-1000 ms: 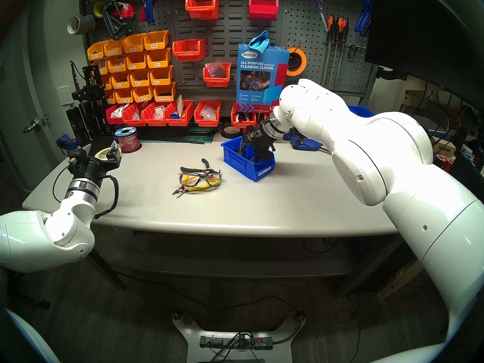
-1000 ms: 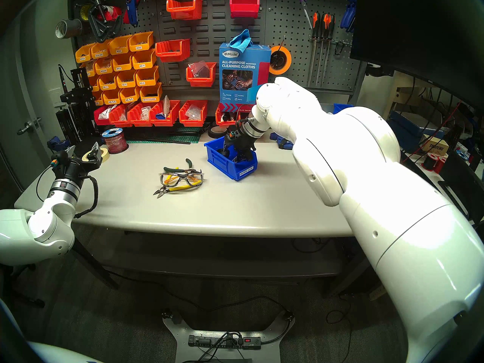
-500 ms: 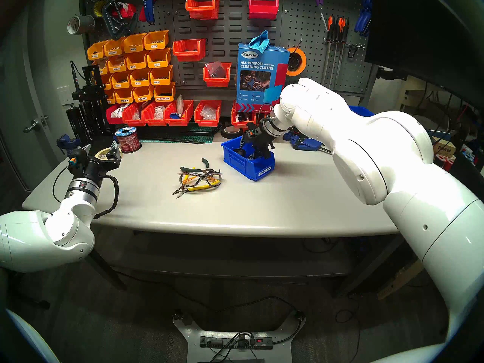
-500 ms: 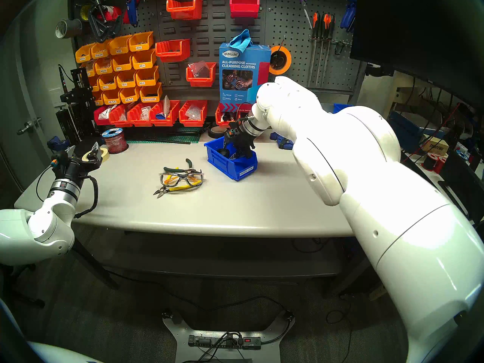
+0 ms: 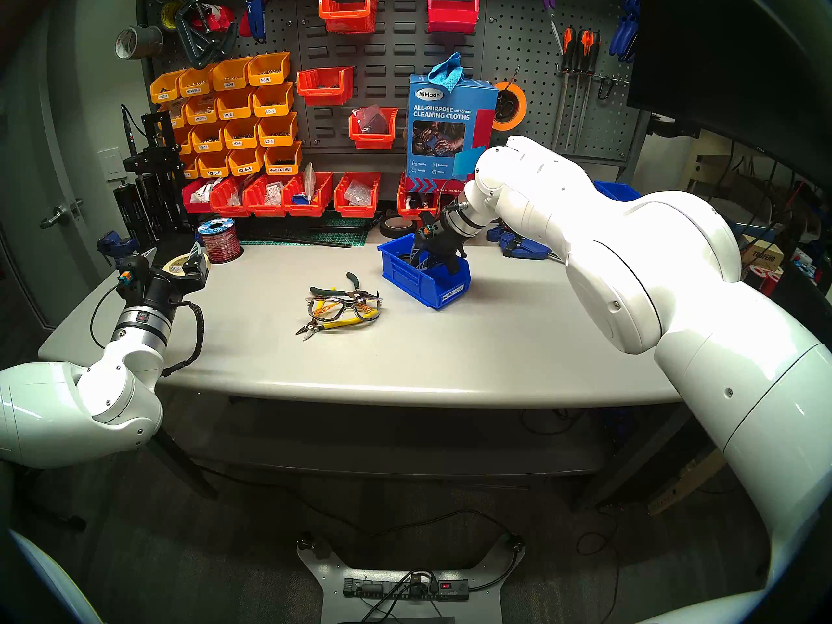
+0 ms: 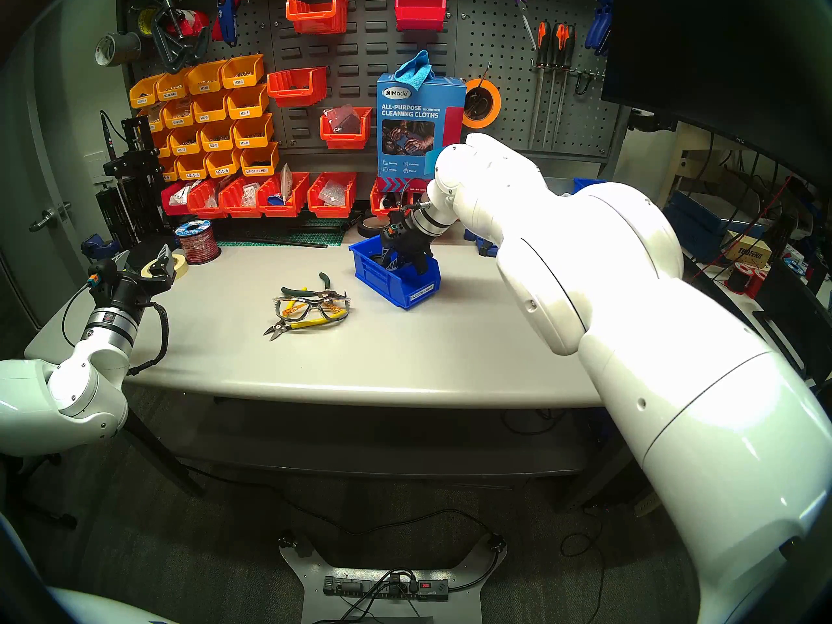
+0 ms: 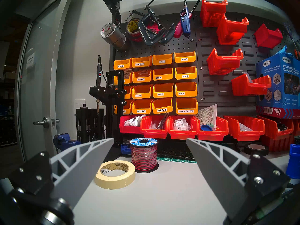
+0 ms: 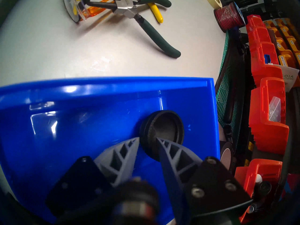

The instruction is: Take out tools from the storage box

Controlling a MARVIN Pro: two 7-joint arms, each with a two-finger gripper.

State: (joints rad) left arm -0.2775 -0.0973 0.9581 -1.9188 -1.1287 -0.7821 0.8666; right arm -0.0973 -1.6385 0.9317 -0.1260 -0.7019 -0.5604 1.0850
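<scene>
Only wrist view: right pincer point(image 8: 146, 141) pinching black cup point(image 8: 162, 130)

Cup piece point(image 8: 162, 132) in bin point(image 5: 407, 274); pliers point(image 5: 335, 291), glasses point(image 5: 344, 307) left.

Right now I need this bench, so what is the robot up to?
It is emptying the small blue bin. The right gripper is inside it, its fingers straddling the rim of a black cup-shaped piece. The pliers, cutters and safety glasses already lie on the table. The left gripper waits open and empty.
</scene>
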